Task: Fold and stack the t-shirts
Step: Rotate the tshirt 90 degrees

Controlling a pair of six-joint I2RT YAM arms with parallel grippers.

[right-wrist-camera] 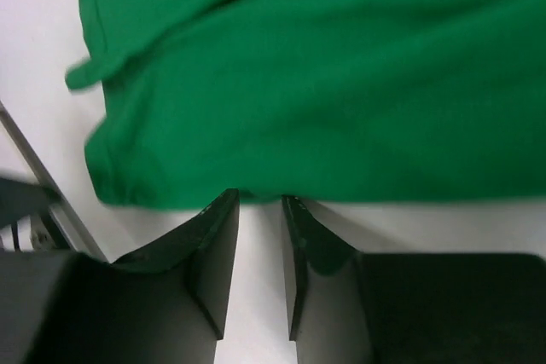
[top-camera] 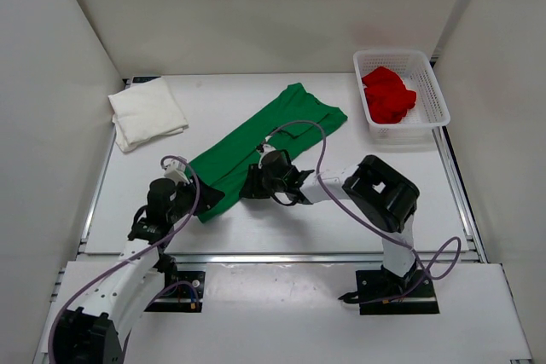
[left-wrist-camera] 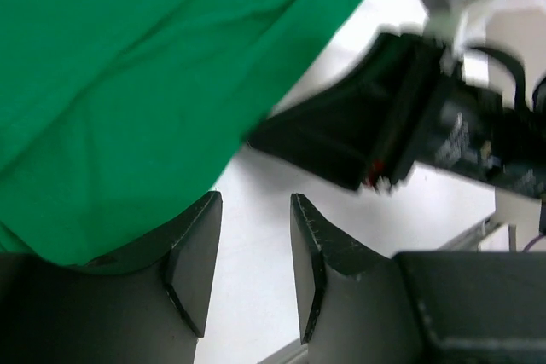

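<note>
The green shirt (top-camera: 256, 138) is judged to be the one in hand. It is spread slantwise across the middle of the table (top-camera: 290, 232), from its near-left end to its far-right end, and its sides are already folded in.

Both grippers are set at its near edge. The left gripper (top-camera: 203, 200) is held raised at the near-left corner of the cloth. In its wrist view its jaws are parted by a moderate gap, bare table is seen between them, and the green cloth (left-wrist-camera: 128, 83) is seen against the outer side of one finger (left-wrist-camera: 192, 253), not between the two. The right gripper (top-camera: 256, 185) is reached leftward across the table to the near edge, just beside the left one. Its jaws are narrowly parted, nothing is clamped, and the hem of the cloth (right-wrist-camera: 341, 83) is seen just beyond the tips.

A pinch on the hem by each gripper is judged to be called for next. The tips would have to be slid under the cloth edge, closed, and the edge carried over evenly.

Farther off, the white shirt (top-camera: 147, 112) is laid folded at the far left. The red shirt (top-camera: 388, 95) is bunched inside the basket (top-camera: 401, 132) at the far right, well apart from both arms.
</note>
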